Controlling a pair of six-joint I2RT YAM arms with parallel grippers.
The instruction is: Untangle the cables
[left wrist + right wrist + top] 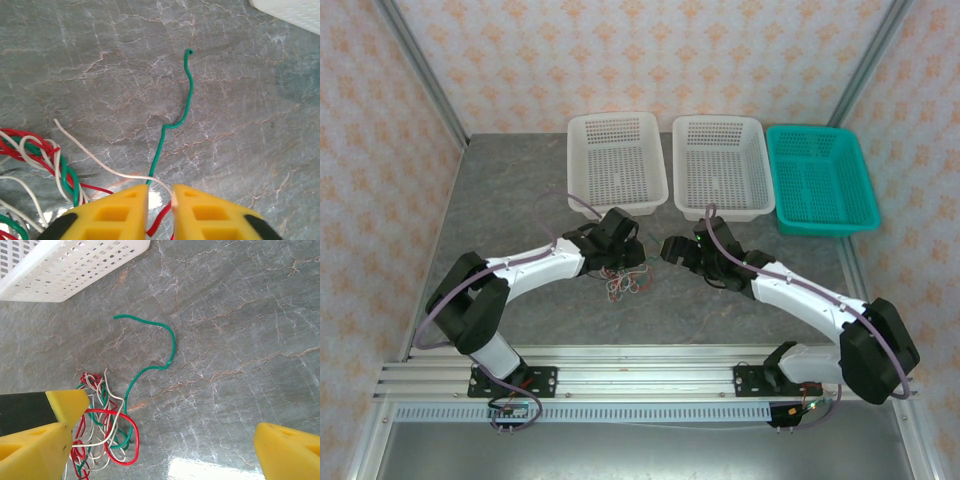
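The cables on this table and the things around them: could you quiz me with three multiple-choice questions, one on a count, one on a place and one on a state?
1. How many white baskets stand beside the teal basket?
A. one
B. two
C. three

2. Where does the clump of cables lie?
A. in a white basket
B. in the teal basket
C. on the table

3. How is the right gripper?
A. wide open, gripping nothing
B. shut on a red cable
C. shut on a basket rim

Answers:
1 B: two white ones stand left of the teal one.
2 C: the clump rests on the grey tabletop.
3 A: its yellow fingers stand far apart.
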